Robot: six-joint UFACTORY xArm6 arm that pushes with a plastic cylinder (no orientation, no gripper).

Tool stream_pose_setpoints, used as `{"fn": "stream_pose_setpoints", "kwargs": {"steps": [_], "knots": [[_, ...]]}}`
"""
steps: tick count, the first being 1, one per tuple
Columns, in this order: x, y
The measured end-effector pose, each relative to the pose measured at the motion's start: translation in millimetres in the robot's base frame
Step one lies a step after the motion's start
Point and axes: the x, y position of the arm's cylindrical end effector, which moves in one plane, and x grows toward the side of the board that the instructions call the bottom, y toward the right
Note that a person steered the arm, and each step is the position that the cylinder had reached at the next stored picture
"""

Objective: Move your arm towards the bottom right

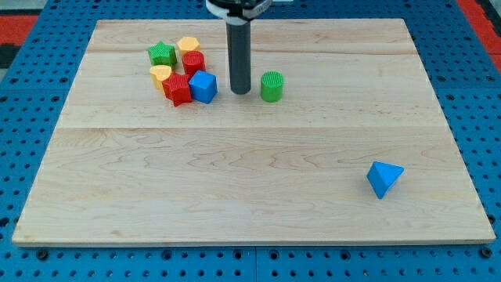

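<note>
My tip [240, 92] rests on the wooden board [250, 164] near the view's top, just left of centre. It stands between a blue cube [203, 86] on its left and a green cylinder [272, 86] on its right, apart from both. Left of the blue cube is a tight cluster: a red star-like block [178, 89], a yellow heart-like block [160, 75], a red cylinder [193, 63], a yellow hexagon [188, 45] and a green star [162, 54]. A blue triangular block [383, 178] lies alone at the view's lower right.
The board lies on a blue perforated table [477, 94]. A red area [481, 16] shows at the view's top right corner, and another at the top left.
</note>
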Motion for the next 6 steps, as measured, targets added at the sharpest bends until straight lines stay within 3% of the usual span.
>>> {"fn": "stream_pose_setpoints", "kwargs": {"steps": [1, 3, 4, 5, 6], "knots": [[34, -12], [54, -96], [113, -51], [175, 45], [211, 150]]}}
